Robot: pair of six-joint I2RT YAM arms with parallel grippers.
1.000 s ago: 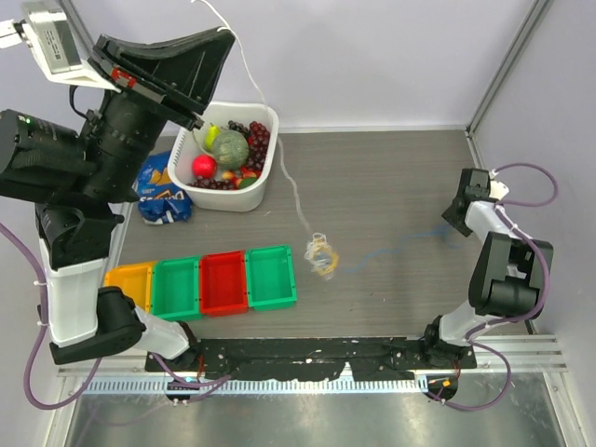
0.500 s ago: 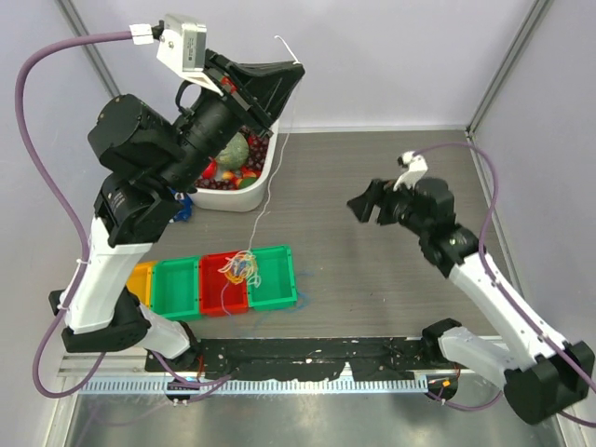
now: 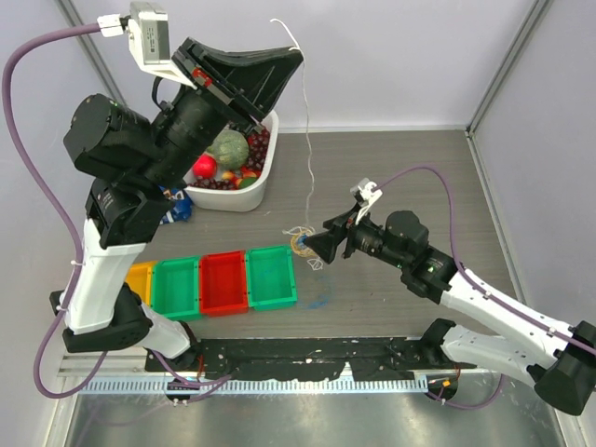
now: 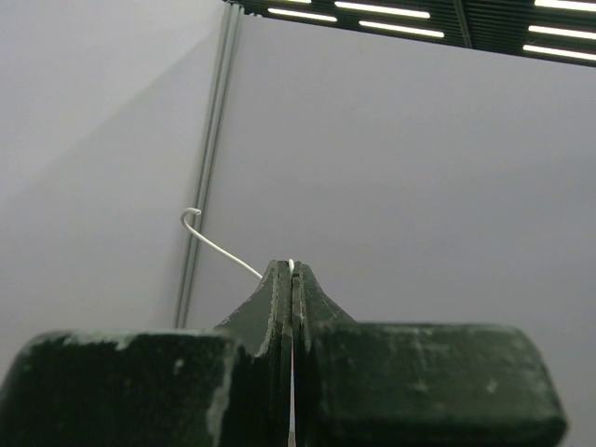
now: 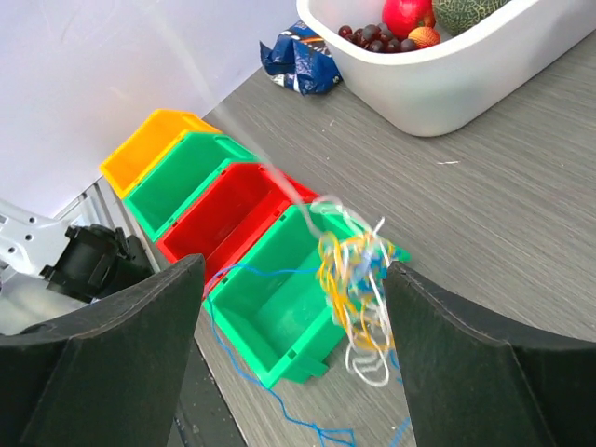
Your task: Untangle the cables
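The left end effector [image 3: 298, 58] is raised high above the counter [image 3: 400, 177], its fingers pressed together on a white cable [image 3: 308, 140]. The left wrist view shows the jaws closed tight, with the wire's short free end curling into a hook at 10 o'clock of the tips. From the pinch the white cable drops straight down to the tangle of cables [image 3: 302, 244], a knot of white, yellow-orange and blue loops at 2 o'clock of the nearest green bin [image 3: 272, 276] and 5 o'clock of the white tub [image 3: 244, 194] of fruit. Its lowest loops hang clear of the counter.

The right end effector [image 3: 318, 246] sits low at 3 o'clock of the tangle, just beside it. Its fingers [image 5: 112, 354] are spread wide, and in its wrist view the knot shows between them, touching neither. A blue cable [image 5: 240, 271] trails from the knot across the green bin's rim and onto the counter at 6 o'clock.
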